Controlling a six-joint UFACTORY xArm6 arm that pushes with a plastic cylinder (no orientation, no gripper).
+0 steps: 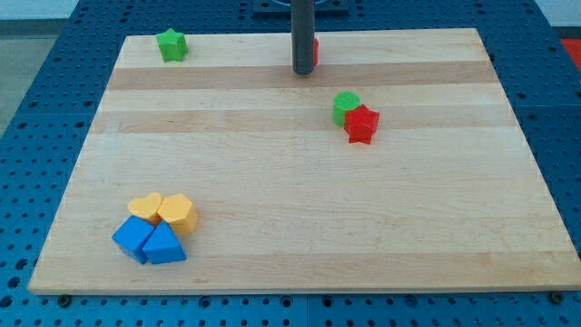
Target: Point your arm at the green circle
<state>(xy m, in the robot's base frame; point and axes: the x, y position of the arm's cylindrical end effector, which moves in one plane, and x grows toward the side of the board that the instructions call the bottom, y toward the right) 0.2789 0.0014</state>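
Fingers being absent, my tip (303, 72) is sitting near the bench (272, 182) top edge, approaching unfinished; next I am judging a slide down-right toward the green circle (344, 105) touching the red star (362, 123).

A pale wooden board (300, 227) is lying on a blue perforated table (41, 136). Soft light is falling evenly across the board.

I work in a lab or robotics test bench, by the look of it. My surface (300, 227) is a pale wooden board laid on a blue metal plate (36, 109) drilled with a regular grid of holes, the kind used for bolting down equipment. Small moulded plastic blocks in plain colours lie on the board, like test pieces.
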